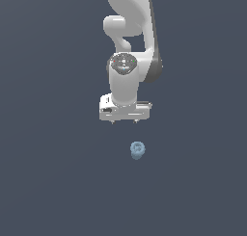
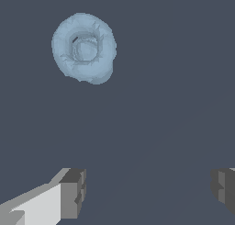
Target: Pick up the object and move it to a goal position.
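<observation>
A: What is the white arm (image 1: 129, 42) doing?
B: It is hanging with its gripper (image 1: 124, 121) pointing down, jaws standing wide apart, holding nothing.
A: And the object (image 1: 137, 150)?
B: It is lying below the gripper, apart from it, slightly toward the exterior view's right.

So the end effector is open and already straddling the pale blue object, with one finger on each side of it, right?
Not quite. The end effector is open, but it is not straddling the pale blue object. The wrist view shows both fingers apart from the object, with nothing between them. In the exterior view the object sits apart from the end effector, untouched.
</observation>
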`<state>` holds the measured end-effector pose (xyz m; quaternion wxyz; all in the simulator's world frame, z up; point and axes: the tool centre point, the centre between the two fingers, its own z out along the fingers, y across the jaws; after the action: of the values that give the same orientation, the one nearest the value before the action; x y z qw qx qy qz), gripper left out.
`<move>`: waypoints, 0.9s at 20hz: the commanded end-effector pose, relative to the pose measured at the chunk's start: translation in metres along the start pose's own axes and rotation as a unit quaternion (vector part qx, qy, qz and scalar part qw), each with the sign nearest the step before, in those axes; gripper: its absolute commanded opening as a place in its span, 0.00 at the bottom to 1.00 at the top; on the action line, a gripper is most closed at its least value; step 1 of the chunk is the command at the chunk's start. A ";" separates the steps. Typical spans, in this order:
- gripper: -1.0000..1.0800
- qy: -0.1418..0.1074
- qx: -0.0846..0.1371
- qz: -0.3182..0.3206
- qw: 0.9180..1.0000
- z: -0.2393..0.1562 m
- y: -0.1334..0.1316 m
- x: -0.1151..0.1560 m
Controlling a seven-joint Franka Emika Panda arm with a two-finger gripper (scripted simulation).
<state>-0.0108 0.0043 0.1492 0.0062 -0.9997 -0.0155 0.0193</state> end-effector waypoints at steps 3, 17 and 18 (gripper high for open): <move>0.96 0.000 -0.001 -0.001 1.000 0.000 0.000 0.000; 0.96 0.000 -0.014 -0.018 1.000 0.003 -0.006 0.002; 0.96 0.001 -0.014 -0.017 1.000 0.003 -0.006 0.004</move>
<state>-0.0088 0.0099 0.1457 -0.0076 -0.9992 -0.0332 0.0186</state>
